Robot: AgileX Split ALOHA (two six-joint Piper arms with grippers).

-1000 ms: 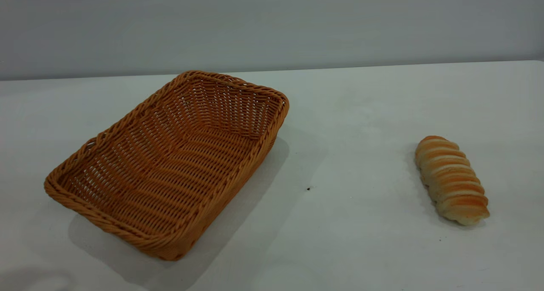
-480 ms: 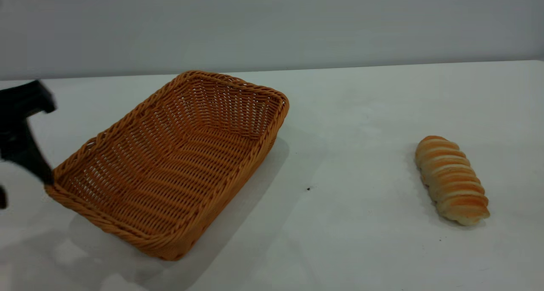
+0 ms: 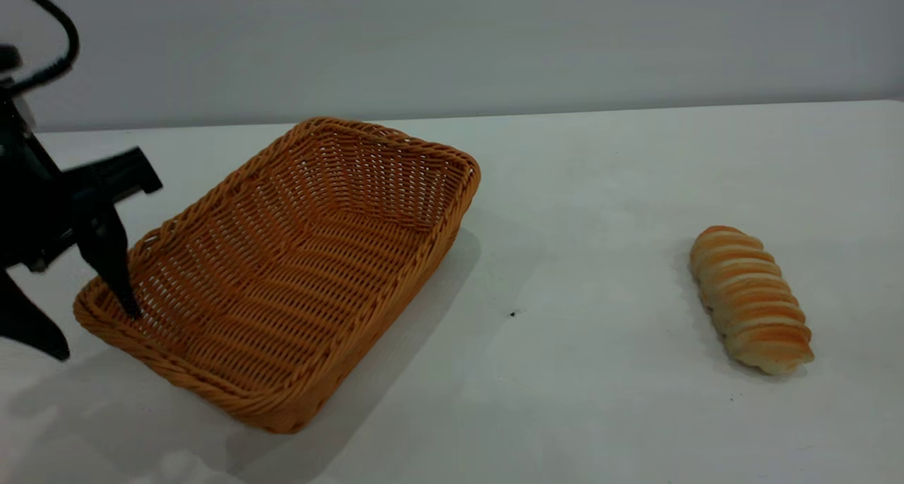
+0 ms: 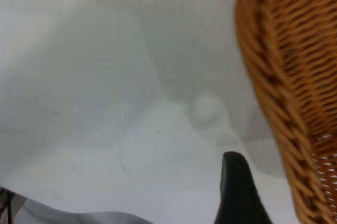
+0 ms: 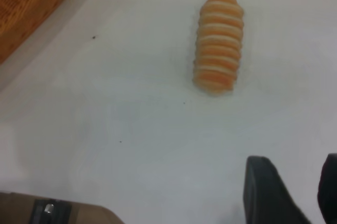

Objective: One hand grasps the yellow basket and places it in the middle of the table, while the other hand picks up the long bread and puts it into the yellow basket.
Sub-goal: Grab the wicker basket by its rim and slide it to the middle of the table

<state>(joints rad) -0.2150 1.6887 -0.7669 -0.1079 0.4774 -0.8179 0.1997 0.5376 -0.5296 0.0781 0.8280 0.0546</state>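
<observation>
White tabletop (image 3: pixel 600 187) stretches beneath a plain grey wall (image 3: pixel 452 39), with the yellow basket (image 3: pixel 282 272) as the largest thing on it. Resting flat on the table, the basket sits empty. At the basket's near-left corner, the left gripper (image 3: pixel 81 321) stands with its jaws spread wide: one black finger (image 3: pixel 113 265) reaches down inside the braided rim, the other finger (image 3: pixel 28 321) stays outside it above the table, so the corner lies between them, not yet clamped. Well apart from the basket, on its far side from that gripper, the long bread (image 3: pixel 750 299) lies on the table, untouched, with a tiny dark speck (image 3: pixel 513 314) between the two. Near the bread, the right gripper (image 5: pixel 300 192) hovers above bare table, its two dark fingers parted and holding nothing.
</observation>
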